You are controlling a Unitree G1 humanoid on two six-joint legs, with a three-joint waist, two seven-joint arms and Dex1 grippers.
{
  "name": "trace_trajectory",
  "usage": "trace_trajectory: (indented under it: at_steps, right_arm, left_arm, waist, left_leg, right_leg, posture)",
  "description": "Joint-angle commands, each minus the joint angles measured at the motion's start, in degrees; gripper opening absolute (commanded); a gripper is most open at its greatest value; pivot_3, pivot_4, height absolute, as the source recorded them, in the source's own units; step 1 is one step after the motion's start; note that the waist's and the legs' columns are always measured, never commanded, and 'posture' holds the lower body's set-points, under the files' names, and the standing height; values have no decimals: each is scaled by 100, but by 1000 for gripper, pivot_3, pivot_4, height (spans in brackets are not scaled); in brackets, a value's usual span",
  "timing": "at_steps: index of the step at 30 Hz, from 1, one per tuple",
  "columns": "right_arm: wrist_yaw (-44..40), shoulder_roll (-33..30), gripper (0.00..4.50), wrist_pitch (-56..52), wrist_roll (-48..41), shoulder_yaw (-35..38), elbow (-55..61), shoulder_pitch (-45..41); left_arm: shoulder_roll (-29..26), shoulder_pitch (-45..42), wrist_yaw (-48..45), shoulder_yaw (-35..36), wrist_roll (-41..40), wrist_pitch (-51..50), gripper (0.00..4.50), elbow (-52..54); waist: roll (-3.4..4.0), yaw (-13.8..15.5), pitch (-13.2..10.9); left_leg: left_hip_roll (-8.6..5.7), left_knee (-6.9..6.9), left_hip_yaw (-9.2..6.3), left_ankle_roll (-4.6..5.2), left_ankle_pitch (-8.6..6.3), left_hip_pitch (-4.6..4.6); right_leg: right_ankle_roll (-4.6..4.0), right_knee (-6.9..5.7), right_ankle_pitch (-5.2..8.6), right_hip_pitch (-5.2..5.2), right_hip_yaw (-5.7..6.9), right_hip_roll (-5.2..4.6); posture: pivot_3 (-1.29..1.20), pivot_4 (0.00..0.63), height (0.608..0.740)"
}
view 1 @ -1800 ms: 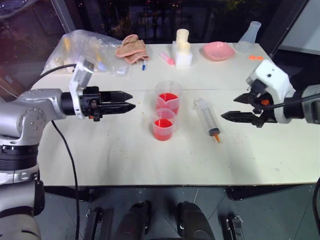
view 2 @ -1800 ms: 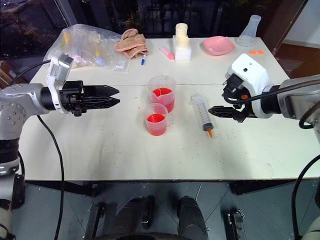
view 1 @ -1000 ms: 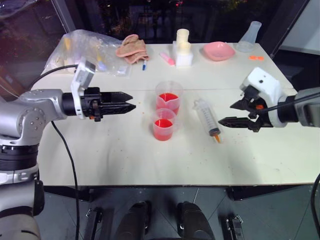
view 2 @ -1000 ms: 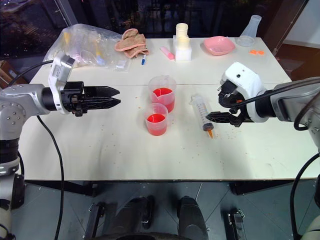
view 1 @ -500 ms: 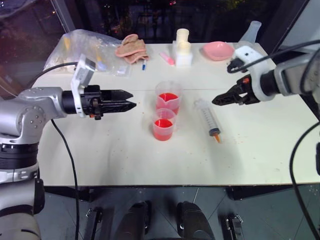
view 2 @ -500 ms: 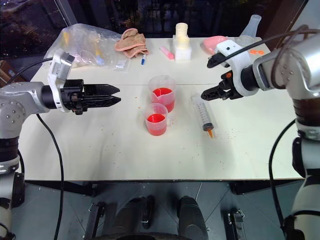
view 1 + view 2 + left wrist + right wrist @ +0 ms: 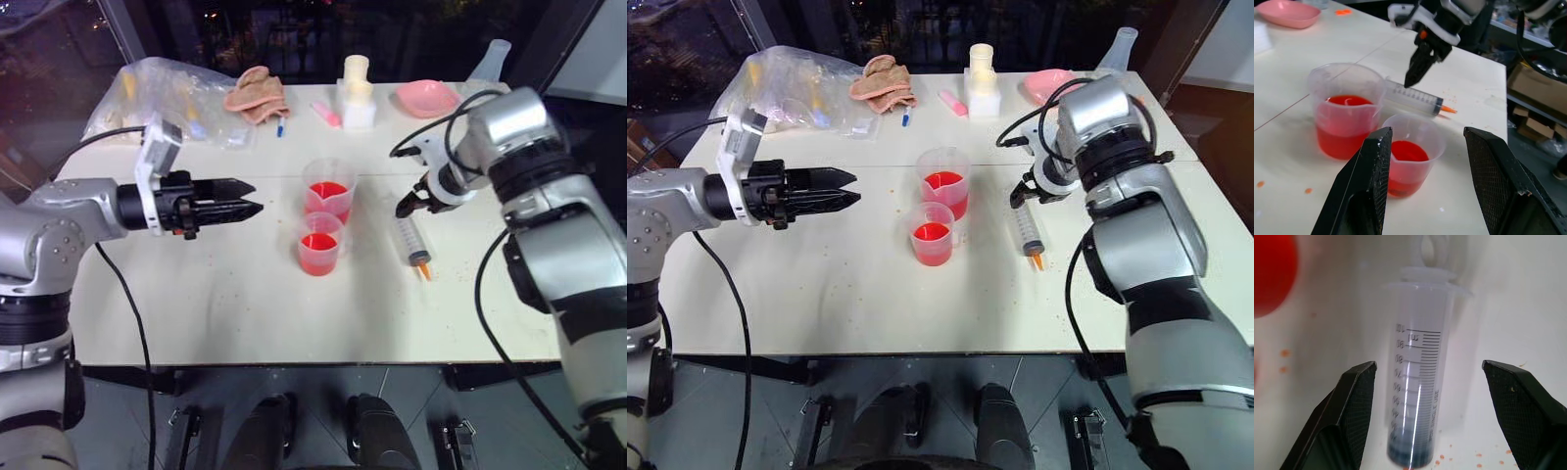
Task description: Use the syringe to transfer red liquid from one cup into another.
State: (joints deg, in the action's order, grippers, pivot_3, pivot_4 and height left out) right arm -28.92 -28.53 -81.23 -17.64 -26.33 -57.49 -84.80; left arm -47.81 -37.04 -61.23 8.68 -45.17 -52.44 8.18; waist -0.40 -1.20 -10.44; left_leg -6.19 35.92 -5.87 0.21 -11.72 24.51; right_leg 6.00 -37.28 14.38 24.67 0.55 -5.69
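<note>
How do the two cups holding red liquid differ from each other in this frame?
The far cup is taller and wider than the near cup. The far cup stands further from the robot; the near cup sits just in front of it, close against it, though contact is unclear. The far cup is nearer the plunger end of the syringe; the near cup is nearer its orange tip. Both are clear, upright and part-filled with red liquid.

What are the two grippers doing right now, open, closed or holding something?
Left gripper: open, holding nothing.
Right gripper: open, one finger on each side of the syringe, not gripping it.
</note>
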Motion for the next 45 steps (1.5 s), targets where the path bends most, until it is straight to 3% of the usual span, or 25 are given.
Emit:
trace_trajectory:
  at_steps: [1,12,15,16,18,24,28,32,36,40,45]
  right_arm:
    - [-198,155,3592,475,426,134,-383,-202]
    - [-19,894,3592,1803,1309,812,-1519,-55]
    - [48,970,2781,1913,1459,987,-1623,-37]
    - [73,988,2172,1919,1501,1043,-1643,-43]
    - [112,1028,1427,1926,1588,1128,-1665,-34]
    - [145,1136,1359,1803,1786,1362,-1648,18]
    - [202,878,1359,1992,1837,1566,-1352,-83]
    - [431,294,1359,2710,2016,1689,497,339]
    - [923,12,1359,2838,1840,2399,2289,797]
    - [1281,433,1359,2987,1096,3587,3820,1025]
    - [973,1087,1359,3790,438,3723,5279,1357]
  left_arm:
    - [-138,44,89,286,-146,-31,2436,256]
    - [-236,344,291,502,-329,-102,2436,477]
    - [-264,399,337,540,-359,-112,2436,529]
    - [-276,413,349,556,-373,-117,2436,540]
    - [-251,399,421,606,-460,-164,2436,557]
    - [-234,277,497,569,-520,-149,2436,487]
    - [-193,37,486,499,-474,-85,2436,314]
    - [-86,-318,411,424,-417,0,2436,-46]
    - [44,-795,406,439,-492,-57,2436,-511]
    - [41,-1223,298,430,-481,-97,2436,-854]
    - [55,-1671,211,346,-248,66,2436,-1311]
  waist:
    - [0,-3,0]
    - [2,-134,1]
    - [2,-140,1]
    - [3,-143,1]
    - [3,-144,2]
    - [3,-148,4]
    - [4,-139,4]
    - [8,-121,2]
    - [7,-127,2]
    - [7,-165,2]
    - [8,-188,2]
  left_leg:
    - [0,0,0,0,0,0]
    - [3,-1,0,-12,6,-4]
    - [3,-1,0,-12,6,-5]
    - [3,-1,0,-12,6,-5]
    - [3,-1,0,-12,6,-8]
    - [4,0,0,-12,6,-13]
    - [3,1,0,-13,6,-12]
    - [1,1,1,-13,6,-9]
    - [0,0,1,-14,7,-2]
    - [6,0,4,-13,7,-4]
    - [9,1,14,-13,7,-8]
  right_leg:
    - [0,-1,0,1,-2,1]
    - [-1,-12,-1,2,-7,7]
    - [-1,-16,-1,4,-9,8]
    - [-1,-17,-1,4,-9,8]
    - [-1,-18,-1,3,-11,8]
    - [-3,-19,-1,-1,-12,10]
    - [-4,-20,-2,0,-12,10]
    - [-3,-20,-2,3,-13,9]
    - [-1,-20,-2,8,-14,9]
    - [-2,-26,-2,11,-17,10]
    - [-2,-48,-2,21,-29,11]
  posture:
    - [0,150,740]
    - [0,150,740]
    - [0,150,740]
    - [0,150,740]
    - [0,150,740]
    - [0,150,740]
    - [0,150,740]
    - [0,150,740]
    - [0,150,740]
    - [0,150,740]
    - [0,150,740]
